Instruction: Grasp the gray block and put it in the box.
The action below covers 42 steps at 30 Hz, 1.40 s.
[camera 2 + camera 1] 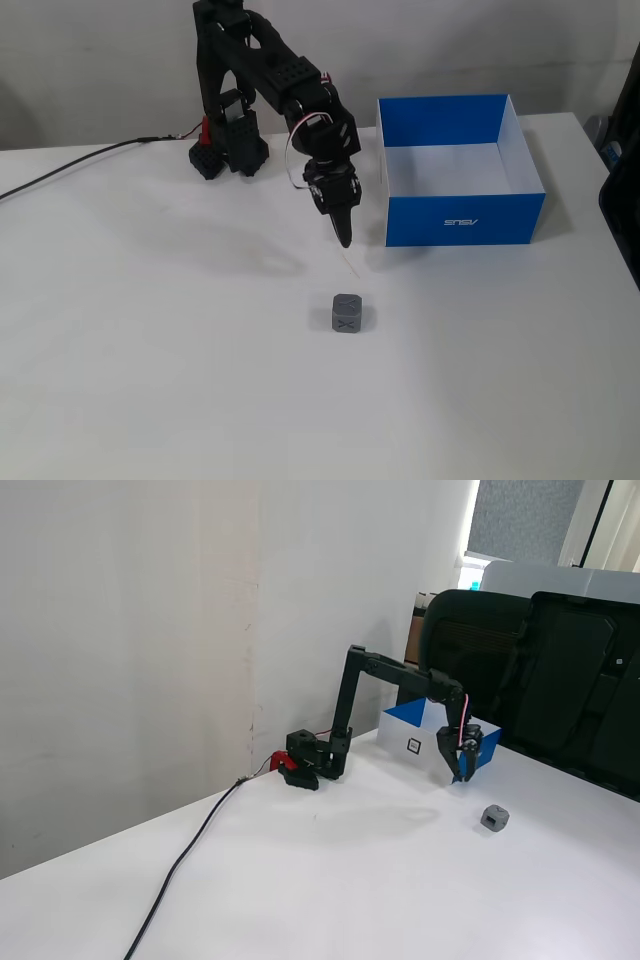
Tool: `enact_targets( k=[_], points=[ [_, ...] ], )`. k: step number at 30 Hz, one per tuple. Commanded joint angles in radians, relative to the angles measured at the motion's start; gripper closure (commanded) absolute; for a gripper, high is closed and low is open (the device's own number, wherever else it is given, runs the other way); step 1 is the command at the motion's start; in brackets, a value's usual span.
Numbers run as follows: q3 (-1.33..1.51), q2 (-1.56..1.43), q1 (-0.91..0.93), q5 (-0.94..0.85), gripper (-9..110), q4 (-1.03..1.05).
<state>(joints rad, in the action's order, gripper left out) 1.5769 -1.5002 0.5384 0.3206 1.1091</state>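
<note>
- gripper [345,240] [457,778] points down above the white table [150,330], fingers slightly apart, holding nothing
- in both fixed views the tip hangs between the box and the gray block, clear of both
- gray block [347,313] [494,818] sits alone on the table, dark X-like mark on its facing side, near the gripper tip but apart from it
- box [460,215] [410,742] stands to the right of the gripper in a fixed view, blue outside, white inside, nothing visible in it; a white side shows a small black square mark
- black arm base [228,155] sits at the back of the table, black cable [70,170] trails off left
- black chair [540,680] behind the table
</note>
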Motion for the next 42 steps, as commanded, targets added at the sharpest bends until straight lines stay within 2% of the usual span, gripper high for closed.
enact_targets(
  k=[1,42],
  points=[
    [-0.097,-0.009,-0.017,-0.005,100,-0.006],
    [-0.183,0.110,-0.097,-0.008,100,-0.005]
  ],
)
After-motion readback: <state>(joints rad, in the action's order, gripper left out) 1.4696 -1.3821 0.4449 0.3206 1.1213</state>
